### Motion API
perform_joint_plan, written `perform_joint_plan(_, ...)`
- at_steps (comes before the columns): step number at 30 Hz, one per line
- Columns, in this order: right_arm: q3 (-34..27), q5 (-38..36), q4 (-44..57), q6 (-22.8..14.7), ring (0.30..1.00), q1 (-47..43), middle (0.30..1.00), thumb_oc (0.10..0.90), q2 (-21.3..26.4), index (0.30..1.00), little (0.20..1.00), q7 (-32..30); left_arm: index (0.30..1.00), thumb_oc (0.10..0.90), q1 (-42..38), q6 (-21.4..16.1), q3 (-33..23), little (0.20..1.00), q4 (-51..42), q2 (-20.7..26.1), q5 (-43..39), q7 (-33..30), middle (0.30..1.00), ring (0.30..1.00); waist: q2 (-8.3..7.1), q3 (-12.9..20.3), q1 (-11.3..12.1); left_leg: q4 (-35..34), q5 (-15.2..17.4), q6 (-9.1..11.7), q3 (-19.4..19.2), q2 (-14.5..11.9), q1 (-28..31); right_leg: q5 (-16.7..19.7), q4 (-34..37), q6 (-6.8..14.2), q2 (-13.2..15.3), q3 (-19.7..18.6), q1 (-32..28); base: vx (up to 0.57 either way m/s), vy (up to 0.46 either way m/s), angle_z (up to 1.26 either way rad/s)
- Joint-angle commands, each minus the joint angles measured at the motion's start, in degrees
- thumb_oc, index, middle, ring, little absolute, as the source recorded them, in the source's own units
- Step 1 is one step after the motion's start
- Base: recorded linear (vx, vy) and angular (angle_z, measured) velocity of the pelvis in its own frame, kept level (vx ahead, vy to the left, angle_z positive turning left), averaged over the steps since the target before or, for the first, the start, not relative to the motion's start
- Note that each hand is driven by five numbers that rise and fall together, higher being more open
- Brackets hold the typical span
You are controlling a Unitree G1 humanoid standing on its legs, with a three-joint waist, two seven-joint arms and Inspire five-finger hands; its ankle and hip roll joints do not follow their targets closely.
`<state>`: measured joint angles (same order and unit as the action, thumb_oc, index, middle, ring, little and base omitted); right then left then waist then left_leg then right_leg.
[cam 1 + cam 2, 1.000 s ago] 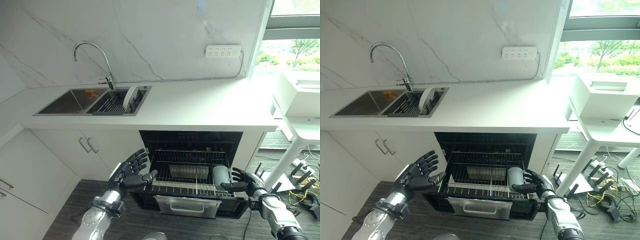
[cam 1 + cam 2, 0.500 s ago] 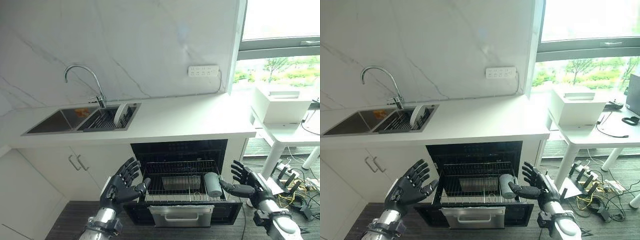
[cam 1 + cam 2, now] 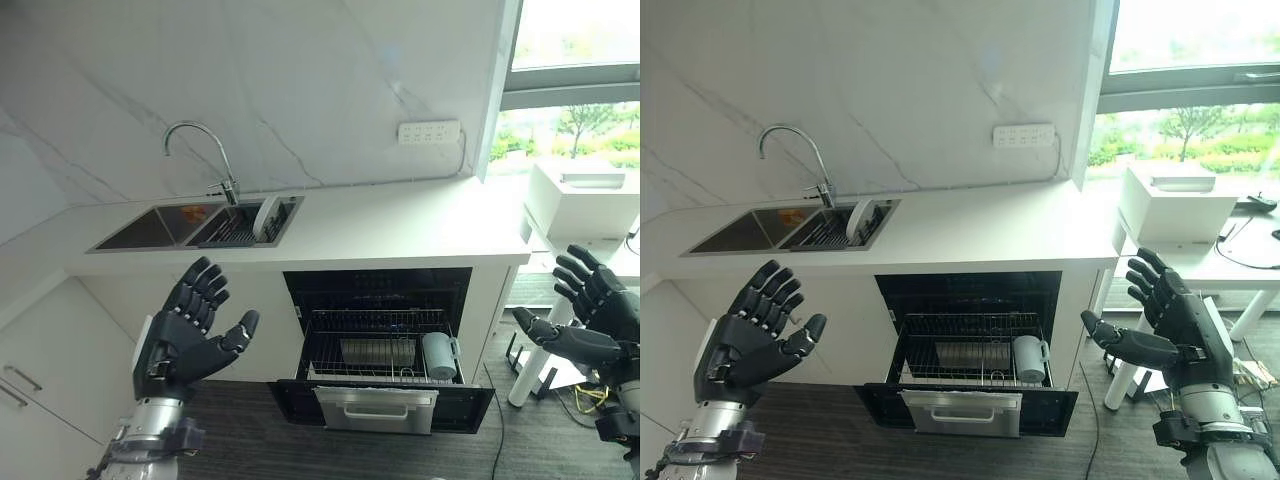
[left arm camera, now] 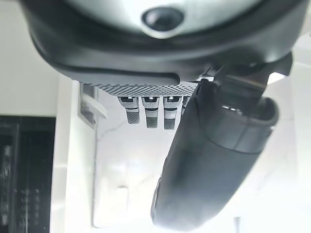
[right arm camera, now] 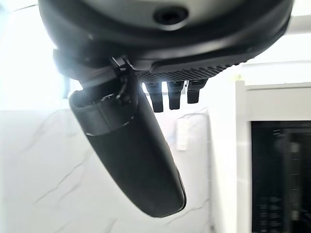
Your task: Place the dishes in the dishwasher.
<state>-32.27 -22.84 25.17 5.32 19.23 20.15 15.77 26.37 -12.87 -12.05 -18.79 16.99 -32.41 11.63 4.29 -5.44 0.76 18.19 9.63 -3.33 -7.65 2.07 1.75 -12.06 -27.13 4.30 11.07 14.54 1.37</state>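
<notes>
I see the round white plate standing on edge in the dark rack in the steel sink, well apart from both hands. I judge it stiff, smooth, likely slippery and breakable, so I would pinch its upper rim with thumb against fingers. My left hand and right hand hang empty, fingers spread. A second ago both were low beside the pulled-out wire dishwasher rack; now they are raised and wide apart. The grey cup sits in the rack's right end.
</notes>
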Motion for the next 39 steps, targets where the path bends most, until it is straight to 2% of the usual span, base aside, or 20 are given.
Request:
perform_joint_plan(1, -0.26, -3.53, 3.6, -3.92, 0.9, -9.05, 0.9, 0.8, 2.68, 0.9, 0.9, -3.63, 0.9, 0.8, -7.36, -5.93, -0.96, 0.9, -5.59, 3.71, -2.73, -2.85, 0.9, 0.9, 0.96, -1.64, 0.72, -1.01, 3.32, 4.79, 2.64, -1.64, 1.27, 0.83, 9.95, 1.22, -4.53, 3.47, -6.01, -0.14, -0.002, -0.03)
perform_joint_plan(7, 4.1, 1.56, 3.23, -5.1, 0.9, -13.11, 0.9, 0.8, 5.44, 0.9, 0.9, -10.05, 0.9, 0.8, -11.52, -6.56, 1.5, 0.9, -4.11, 5.51, -1.07, -6.21, 0.9, 0.9, 0.05, -2.56, 1.92, -1.01, 3.81, 5.23, 3.18, -1.8, 0.04, -0.04, 9.95, 1.34, -4.69, 3.66, -5.14, -0.18, -0.038, 0.02)
perform_joint_plan(16, 11.62, 3.41, -1.35, -8.77, 0.9, -16.37, 0.9, 0.8, 7.91, 0.9, 0.9, -15.85, 0.9, 0.8, -16.69, -2.15, 3.09, 0.9, -0.28, 9.62, -2.13, -7.26, 0.9, 0.9, -0.87, -2.91, 1.75, -1.01, 3.51, 5.57, 2.83, -2.39, -2.61, -0.39, 9.95, 1.33, -6.17, 1.45, -2.35, -0.12, -0.052, -0.07)
perform_joint_plan(19, 13.53, 2.43, -2.19, -8.84, 0.9, -18.34, 0.9, 0.8, 10.12, 0.9, 0.9, -17.94, 0.9, 0.8, -18.43, -0.18, 2.78, 0.9, 0.65, 11.51, -4.34, -6.96, 0.9, 0.9, -1.24, -3.27, 1.08, -1.01, 3.55, 5.39, 0.22, -2.77, -2.17, -0.12, 9.95, 1.47, -6.12, 0.63, -1.2, -0.03, -0.016, -0.18)
perform_joint_plan(20, 13.35, 1.96, -2.16, -8.62, 0.9, -18.7, 0.9, 0.8, 11.71, 0.9, 0.9, -18.83, 0.9, 0.8, -19.12, 0.16, 3.04, 0.9, 0.41, 11.59, -5.65, -6.37, 0.9, 0.9, -1.7, -4.04, 0.82, -1.01, 1.84, 6.13, -3.09, -3.61, -1.88, 0.18, 9.95, 1.36, -5.3, 1.4, -1.23, -0.03, 0.054, 0.01)
perform_joint_plan(22, 12.66, 2.02, -2.48, -8.94, 0.9, -18.68, 0.9, 0.8, 13.65, 0.9, 0.9, -20.48, 0.9, 0.8, -20.03, 0.15, 4.1, 0.9, 0.32, 11.46, -6.64, -4.9, 0.9, 0.9, -2.93, -5.82, 0.86, -1.01, -0.6, 7.65, -5.67, -5.75, -2.38, 0.92, 9.95, 1.36, -3.61, 2.23, -1.7, -0.02, 0.134, 0.15)
perform_joint_plan(23, 12.16, 1.94, -2.38, -8.7, 0.9, -18.81, 0.9, 0.8, 14.51, 0.9, 0.9, -21.19, 0.9, 0.8, -20.43, 0.18, 4.48, 0.9, 0.25, 11.14, -6.36, -4.01, 0.9, 0.9, -3.44, -6.66, 0.91, -1.01, -1.46, 8.53, -5.7, -6.99, -2.68, 1.15, 9.95, 1.39, -2.91, 2.41, -1.91, 0.0, 0.24, 0.29)
perform_joint_plan(26, 11.6, 1.85, -2.51, -8.15, 0.9, -19.78, 0.9, 0.8, 16.69, 0.9, 0.9, -21.11, 0.9, 0.8, -20.51, -0.44, 4.78, 0.9, -0.27, 9.9, -5.87, -3.36, 0.9, 0.9, -3.47, -7.68, 0.81, -1.01, -2.28, 10.31, -2.48, -10.81, -3.23, 1.29, 9.95, 1.91, -1.59, 1.47, -1.56, 0.02, 0.459, 0.36)
perform_joint_plan(27, 12.34, 1.24, -2.28, -7.66, 0.9, -21.13, 0.9, 0.8, 18.16, 0.9, 0.9, -20.23, 0.9, 0.8, -20.31, -1.23, 4.22, 0.9, -0.93, 9.67, -6.1, -5.13, 0.9, 0.9, -2.71, -7.19, 0.45, -1.01, -1.8, 11.08, 0.86, -13.21, -3.74, 1.0, 9.95, 2.41, -0.89, -0.85, -0.53, 0.01, 0.777, -0.05)
perform_joint_plan(28, 13.03, 1.2, -2.16, -7.3, 0.9, -21.99, 0.9, 0.8, 18.77, 0.9, 0.9, -19.98, 0.9, 0.8, -20.5, -1.78, 4.16, 0.9, -1.07, 9.91, -6.45, -6.24, 0.9, 0.9, -2.38, -6.73, 0.0, -1.01, -1.51, 11.32, 1.74, -14.13, -3.98, 0.97, 9.95, 2.74, -0.37, -2.03, 0.24, 0.05, 1.228, -0.67)
perform_joint_plan(29, 14.73, 0.81, -2.8, -7.26, 0.9, -24.06, 0.9, 0.8, 19.85, 0.9, 0.9, -20.9, 0.9, 0.8, -21.86, -3.21, 4.19, 0.9, -0.78, 10.57, -5.89, -7.49, 0.9, 0.9, -2.09, -6.39, -1.05, -1.01, -0.57, 11.84, 3.64, -15.15, -4.25, 1.43, 9.95, 4.34, 1.43, -5.91, 1.82, 0.04, 0.836, -0.82)
perform_joint_plan(30, 14.97, 0.81, -3.01, -7.36, 0.9, -24.38, 0.9, 0.8, 19.89, 0.9, 0.9, -21.03, 0.9, 0.8, -22.09, -3.28, 4.1, 0.9, -0.66, 10.64, -5.79, -7.6, 0.9, 0.9, -2.1, -6.44, -1.07, -1.01, -0.41, 11.81, 3.53, -15.04, -4.21, 1.55, 9.95, 4.66, 1.73, -6.29, 2.03, 0.05, 0.806, -0.91)
perform_joint_plan(33, 15.03, 1.45, -3.88, -8.87, 0.9, -24.0, 0.9, 0.8, 18.75, 0.9, 0.9, -22.68, 0.9, 0.8, -23.9, -2.24, 2.28, 0.9, -0.62, 12.73, -7.87, -4.96, 0.9, 0.9, -2.84, -7.42, -2.23, -1.01, 0.59, 11.04, 1.49, -13.5, -3.68, 4.29, 9.95, 8.53, 6.31, -8.49, 3.22, 0.09, 0.682, -0.49)
perform_joint_plan(34, 13.33, 1.56, -2.63, -10.73, 0.9, -19.77, 0.9, 0.8, 15.28, 0.9, 0.9, -21.87, 0.9, 0.8, -24.14, -0.48, 0.92, 0.9, -1.31, 13.25, -7.26, -2.05, 0.9, 0.9, -3.72, -8.17, -2.18, -1.01, 1.96, 9.67, 0.38, -9.8, -4.02, 10.94, 9.95, 9.62, 11.79, -6.57, 4.21, 0.15, 1.012, -0.32)
perform_joint_plan(35, 13.44, 0.22, -1.69, -10.35, 0.9, -18.4, 0.9, 0.8, 12.17, 0.9, 0.9, -20.03, 0.9, 0.8, -24.12, 0.95, 0.61, 0.9, -1.93, 12.94, -6.82, -1.71, 0.9, 0.9, -4.28, -8.2, -1.53, -1.01, 2.93, 8.72, -1.82, -8.14, -3.75, 16.91, 9.95, 9.94, 15.04, -1.98, 5.44, 0.11, 0.811, -0.24)
perform_joint_plan(36, 13.42, 0.25, -1.65, -10.32, 0.9, -18.39, 0.9, 0.8, 12.08, 0.9, 0.9, -19.96, 0.9, 0.8, -24.1, 0.99, 0.6, 0.9, -1.98, 12.97, -6.77, -1.74, 0.9, 0.9, -4.35, -8.2, -1.53, -1.01, 2.95, 8.65, -1.85, -8.09, -3.76, 16.99, 9.95, 9.97, 15.09, -1.99, 5.46, 0.03, 0.542, -0.17)
perform_joint_plan(37, 15.17, 1.73, -2.15, -10.55, 0.9, -19.44, 0.9, 0.8, 9.49, 0.9, 0.9, -17.73, 0.9, 0.8, -23.64, 0.66, 0.06, 0.9, -2.25, 11.93, -4.86, -2.64, 0.9, 0.9, -3.61, -8.38, -0.45, -1.01, 4.28, 7.91, -4.41, -8.1, -2.76, 17.84, 9.95, 9.75, 14.92, 3.53, 4.97, -0.01, 0.312, -0.4)
perform_joint_plan(38, 15.72, 2.24, -2.24, -10.69, 0.9, -19.8, 0.9, 0.8, 9.11, 0.9, 0.9, -17.78, 0.9, 0.8, -23.52, 0.67, -0.21, 0.9, -2.46, 11.77, -4.54, -2.75, 0.9, 0.9, -3.46, -8.33, -0.4, -1.01, 4.14, 7.65, -4.69, -8.1, -2.98, 17.55, 9.95, 9.44, 14.41, 3.99, 4.92, -0.03, 0.609, -0.88)
perform_joint_plan(39, 16.98, 2.79, -1.8, -10.7, 0.9, -19.87, 0.9, 0.8, 9.01, 0.9, 0.9, -19.58, 0.9, 0.8, -23.78, 1.61, -0.69, 0.9, -2.88, 12.74, -5.63, -2.39, 0.9, 0.9, -2.73, -7.48, 0.2, -1.01, 4.92, 5.7, -4.33, -6.81, -3.63, 12.84, 9.95, 7.66, 8.87, 4.84, 2.69, -0.02, 0.422, -1.05)
